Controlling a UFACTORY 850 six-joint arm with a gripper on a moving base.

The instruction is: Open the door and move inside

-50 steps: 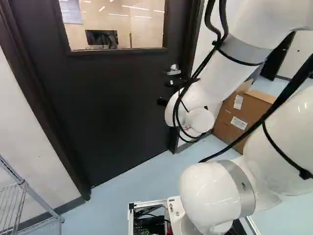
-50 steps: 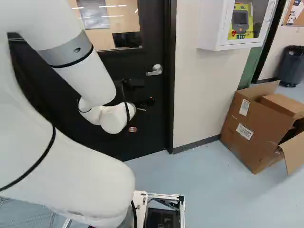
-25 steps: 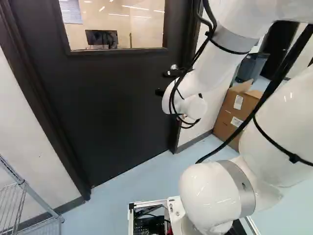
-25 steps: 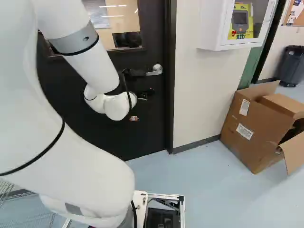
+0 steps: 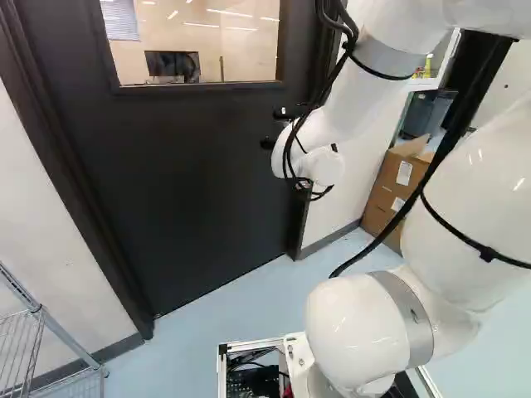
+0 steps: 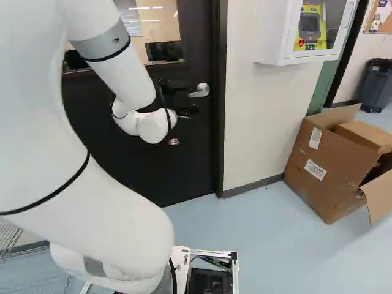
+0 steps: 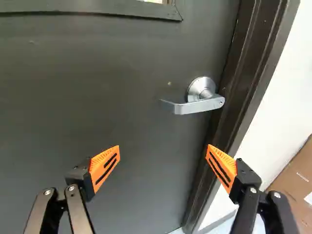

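The dark door [image 5: 191, 182] stands closed in its frame, a window in its upper part. My gripper [image 6: 184, 100] is held in front of the door, close to the silver lever handle [image 6: 199, 90] in the right base view. In the wrist view the gripper [image 7: 163, 152] has its orange-padded fingers wide apart with nothing between them. Ahead of them, nearer the finger on the door-frame side, the lever handle [image 7: 197, 103] sticks out level from its round plate, untouched. The left base view has the handle mostly hidden by the gripper and arm.
Beside the door frame [image 6: 219, 110] runs a white wall with a white cabinet [image 6: 288, 30] on it. An open cardboard box [image 6: 331, 165] stands on the floor by that wall. A wire rack [image 5: 37, 332] stands at the lower left of the left base view.
The arm has raised its wrist and gripper along the door, from below the handle to about its height. The base, the door and the box have not moved.
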